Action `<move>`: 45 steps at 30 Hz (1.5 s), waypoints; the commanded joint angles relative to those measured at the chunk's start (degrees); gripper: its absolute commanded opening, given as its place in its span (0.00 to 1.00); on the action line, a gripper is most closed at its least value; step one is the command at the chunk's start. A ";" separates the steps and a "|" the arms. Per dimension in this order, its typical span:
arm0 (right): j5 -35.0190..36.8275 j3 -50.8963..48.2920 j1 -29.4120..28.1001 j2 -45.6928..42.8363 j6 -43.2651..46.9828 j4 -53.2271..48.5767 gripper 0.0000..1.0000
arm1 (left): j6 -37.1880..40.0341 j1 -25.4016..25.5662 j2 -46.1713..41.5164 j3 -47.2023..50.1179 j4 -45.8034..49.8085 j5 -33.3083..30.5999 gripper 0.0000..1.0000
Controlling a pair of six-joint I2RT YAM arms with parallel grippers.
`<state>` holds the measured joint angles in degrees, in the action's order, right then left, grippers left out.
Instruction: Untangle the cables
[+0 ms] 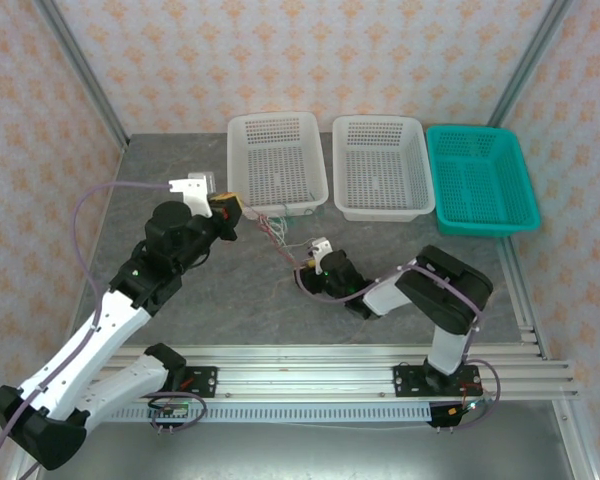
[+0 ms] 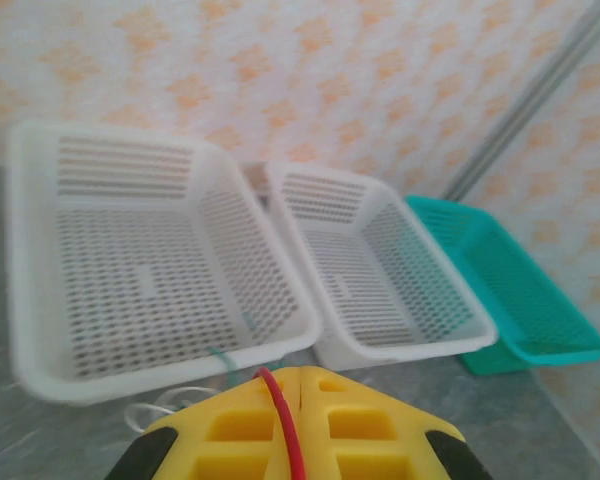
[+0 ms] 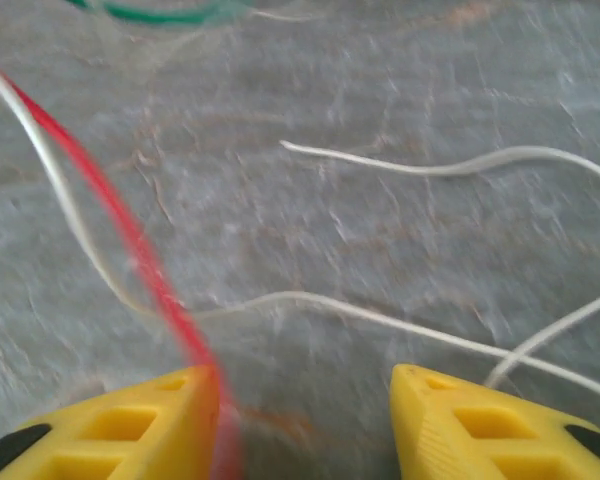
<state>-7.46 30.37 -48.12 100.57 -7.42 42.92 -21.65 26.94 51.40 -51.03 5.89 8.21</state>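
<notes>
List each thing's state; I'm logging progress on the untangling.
left hand, shut on red cable
right hand, open
red cable, gripped by left hand
white cable, lying loose
green cable, lying loose
left white basket, empty
middle white basket, empty
teal basket, empty

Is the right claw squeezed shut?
No, the right claw is open: its yellow fingers stand apart, with grey table showing between them.

Fingers of left gripper (image 2: 298, 378) cut by bottom edge; red cable (image 2: 283, 420) vanishes into seam between them. At right gripper (image 3: 302, 378), red cable smeared beside left fingertip, contact unclear. Ahead, green cable (image 3: 160, 14) clipped by top edge. From above, cables (image 1: 278, 232) between grippers too thin to sort.
</notes>
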 commanded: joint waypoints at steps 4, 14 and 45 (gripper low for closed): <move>-0.26 -2.09 0.31 -15.53 0.31 -5.69 0.78 | -0.26 2.01 4.02 2.51 -7.03 7.95 0.00; -0.10 -8.41 0.31 -44.21 4.79 -16.68 0.93 | 1.33 6.43 8.98 4.41 -6.16 5.77 0.00; -0.37 2.61 0.48 -0.71 6.71 2.70 0.25 | 3.43 10.94 2.80 2.68 -0.76 -2.13 0.00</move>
<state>-11.07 33.43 -47.97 96.42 1.41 42.70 -19.59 37.52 57.98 -46.00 3.75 10.76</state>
